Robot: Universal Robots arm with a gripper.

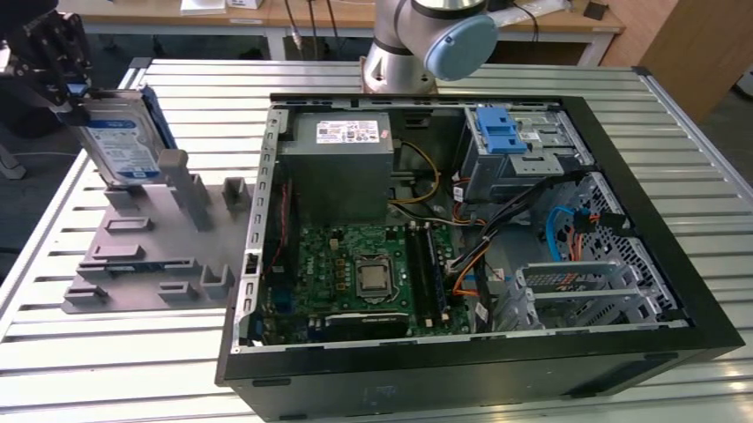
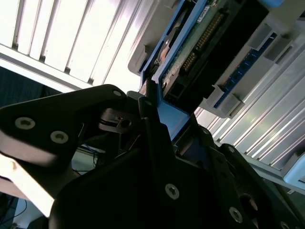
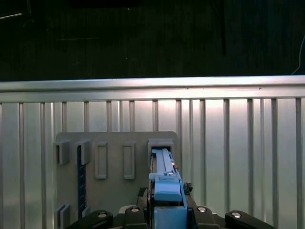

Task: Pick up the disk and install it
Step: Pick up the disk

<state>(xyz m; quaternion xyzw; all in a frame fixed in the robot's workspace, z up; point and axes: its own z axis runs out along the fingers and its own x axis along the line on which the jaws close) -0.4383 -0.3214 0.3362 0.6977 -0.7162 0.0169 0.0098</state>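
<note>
A ribbed silver metal table lies under the black gripper. A big open black computer case sits well apart from the gripper. A grey plastic slotted stand lies just below it. The gripper squeezes the top of the flat silver disk in its blue plastic frame. The disk hangs upright right under the gripper, over the stand.

In the second wrist view the fingers cover the end of the disk that they pinch, and its other end runs off the picture. In the exterior view the end of the disk away from the fingers sits behind a post of the grey stand, so I cannot tell if it touches. The arm and the computer case, both well apart from the fingers, are cut off by the edges.
</note>
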